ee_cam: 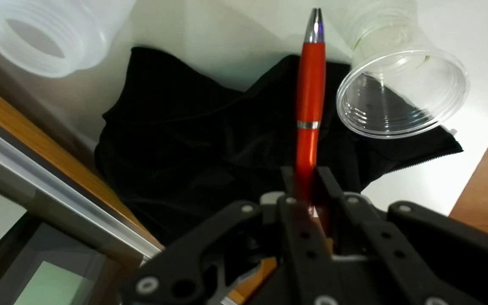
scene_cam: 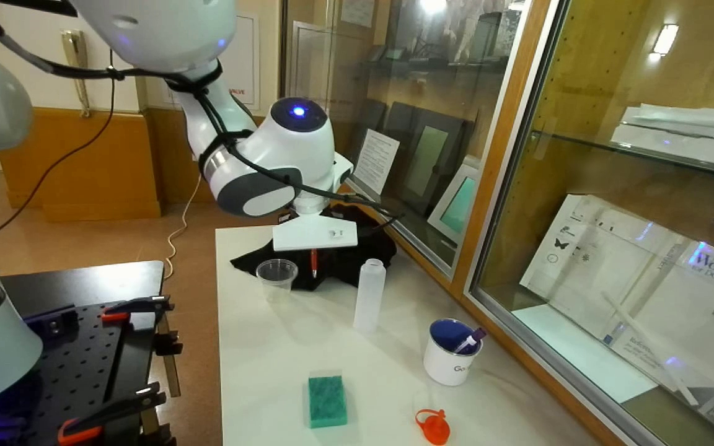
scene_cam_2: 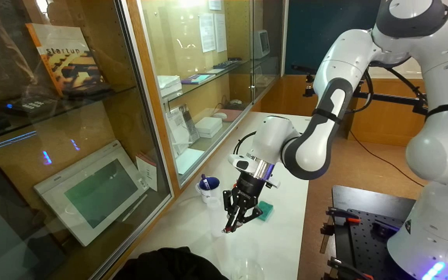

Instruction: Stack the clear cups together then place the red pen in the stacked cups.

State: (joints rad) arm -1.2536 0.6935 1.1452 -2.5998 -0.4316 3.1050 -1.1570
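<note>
Red pen (ee_cam: 311, 91) is squeezed in my gripper (ee_cam: 306, 180), apart from the clear cups (ee_cam: 400, 91). Near the cups are a bottle (scene_cam: 369, 294) and a black cloth (ee_cam: 227, 148).

arm (scene_cam_2: 441, 77): I reach outward, my elbow (scene_cam_2: 406, 27) bent high, my forearm (scene_cam_2: 333, 103) sloping down | wrist (scene_cam_2: 259, 167): flexed, so my end effector (ee_cam: 306, 180) points downward, leaning a little | fingers (ee_cam: 330, 186): side by side, nearly together in the wrist view, pinching what I hold
</note>
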